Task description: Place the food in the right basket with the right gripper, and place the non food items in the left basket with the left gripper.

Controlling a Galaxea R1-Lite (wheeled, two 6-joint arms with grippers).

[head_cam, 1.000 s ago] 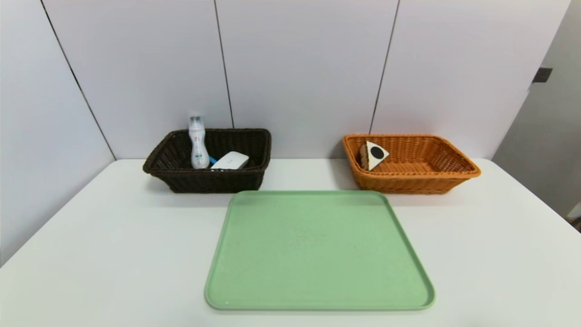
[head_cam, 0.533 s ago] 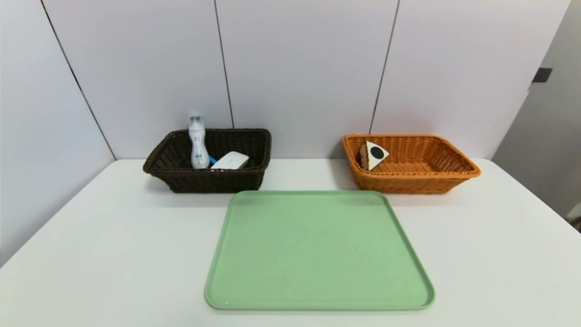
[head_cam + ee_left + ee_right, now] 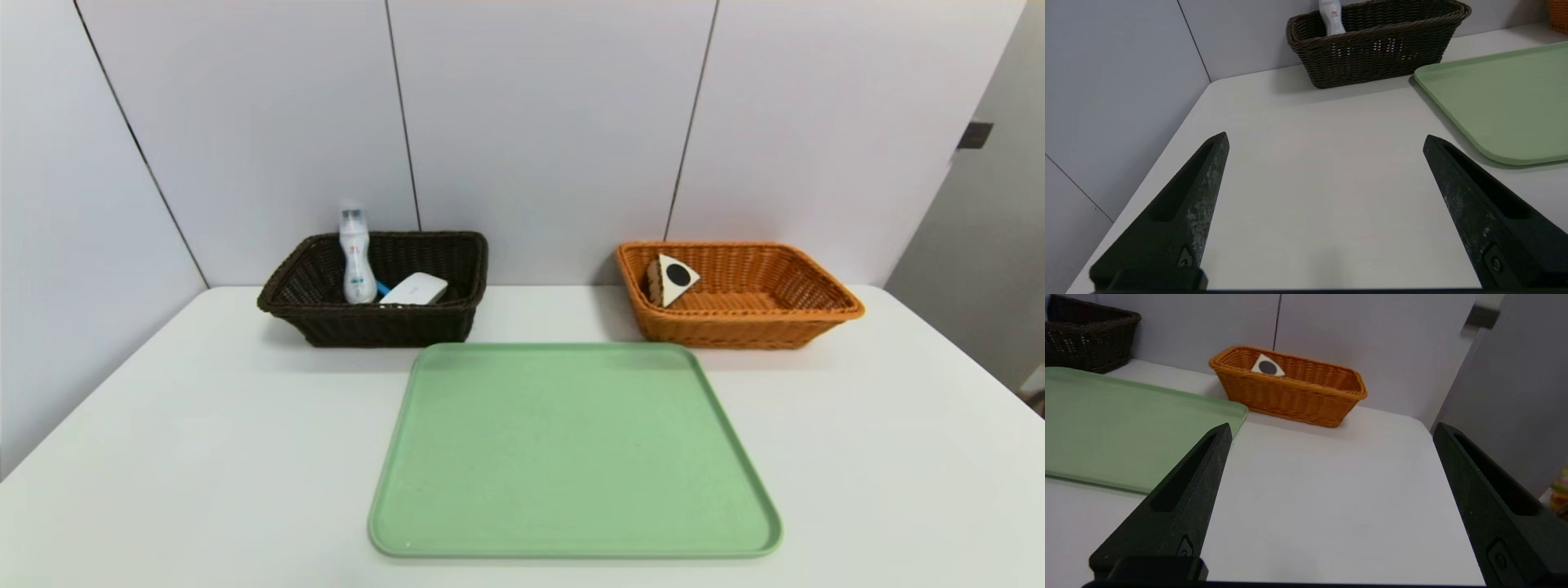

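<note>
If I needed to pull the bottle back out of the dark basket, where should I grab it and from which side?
Grip the bottle by its neck and grey cap, coming straight down from above with the left gripper, which is open. It stands upright against the left basket's back-left wall, its top clear above the rim; the white box lies beside it, so a side approach looks cramped.

Bright even overhead light; soft shadows beside baskets (image 3: 375,327); sharp focus, faint glare on table (image 3: 204,425).
</note>
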